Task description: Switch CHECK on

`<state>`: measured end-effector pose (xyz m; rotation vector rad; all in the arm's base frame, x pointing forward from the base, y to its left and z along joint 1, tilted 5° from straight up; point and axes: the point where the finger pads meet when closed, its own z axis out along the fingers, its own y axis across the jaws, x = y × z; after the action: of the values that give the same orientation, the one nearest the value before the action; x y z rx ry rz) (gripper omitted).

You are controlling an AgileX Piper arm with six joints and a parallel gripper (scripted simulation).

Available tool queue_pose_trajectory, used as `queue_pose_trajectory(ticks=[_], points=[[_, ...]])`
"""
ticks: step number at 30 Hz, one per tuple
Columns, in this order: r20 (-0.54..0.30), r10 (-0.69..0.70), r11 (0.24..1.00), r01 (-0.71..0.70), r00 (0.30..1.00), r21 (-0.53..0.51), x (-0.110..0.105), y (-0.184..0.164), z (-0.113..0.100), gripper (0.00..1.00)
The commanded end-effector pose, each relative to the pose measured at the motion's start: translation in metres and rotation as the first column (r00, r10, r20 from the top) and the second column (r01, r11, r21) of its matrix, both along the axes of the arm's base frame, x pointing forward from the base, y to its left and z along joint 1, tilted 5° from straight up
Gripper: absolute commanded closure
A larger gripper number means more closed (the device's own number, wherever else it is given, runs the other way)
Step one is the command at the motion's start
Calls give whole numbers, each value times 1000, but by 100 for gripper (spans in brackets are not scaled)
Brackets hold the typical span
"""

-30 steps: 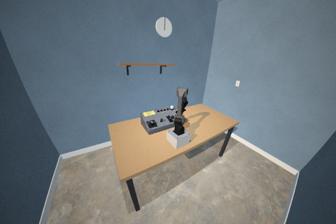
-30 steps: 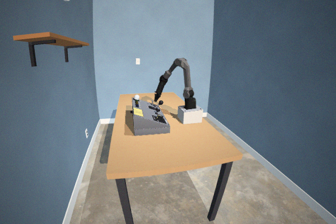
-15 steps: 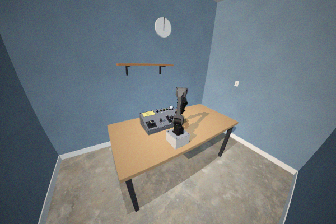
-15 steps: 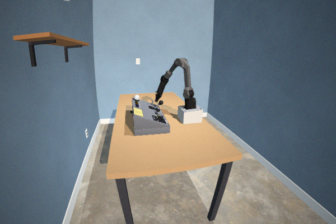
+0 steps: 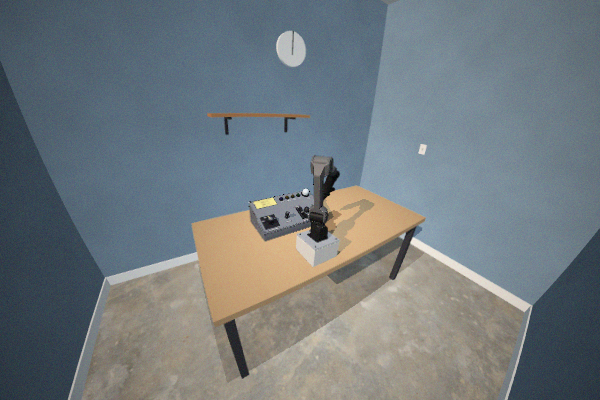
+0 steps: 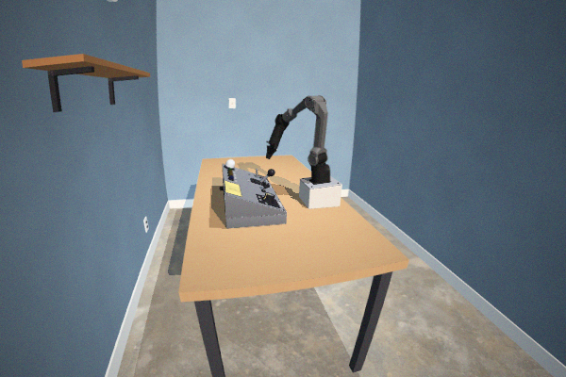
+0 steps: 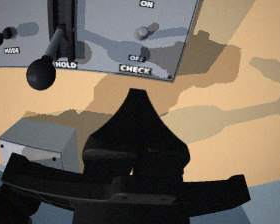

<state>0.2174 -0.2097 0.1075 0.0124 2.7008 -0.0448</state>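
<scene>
Wooden table (image 5: pixel 260 280) bears console (image 7: pixel 118 3) lettered CYCLE, ON, CHECK; hand (image 7: pixel 138 106) pressed together above it

Setting was a bare test room: blue walls, concrete floor (image 5: pixel 380 340), one wooden table (image 5: pixel 260 280), with wall shelf (image 5: pixel 257 115) and clock (image 5: pixel 291 48) high beyond the gripper (image 6: pixel 269 155).

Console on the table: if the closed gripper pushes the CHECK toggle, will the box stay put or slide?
The console is a low wedge, so it will probably slide rather than tip. The CHECK toggle sits near its corner, so an off-centre push could twist it. The closed gripper hangs above it, not touching.
</scene>
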Motion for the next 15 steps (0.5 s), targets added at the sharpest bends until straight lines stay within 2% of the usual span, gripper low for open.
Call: queue_pose_trajectory(ticks=[1,3,5,9,14,15], points=[[1,-1,1000,1,1000,-2,-6,0,13,100],[1,-1,1000,1,1000,-2,-11,0,23,100],[1,-1,1000,1,1000,-2,-11,0,23,100],[1,-1,1000,1,1000,-2,-17,1,37,100],[1,-1,1000,1,1000,-2,-19,1,40,100],[1,-1,1000,1,1000,-2,-19,1,40,0]])
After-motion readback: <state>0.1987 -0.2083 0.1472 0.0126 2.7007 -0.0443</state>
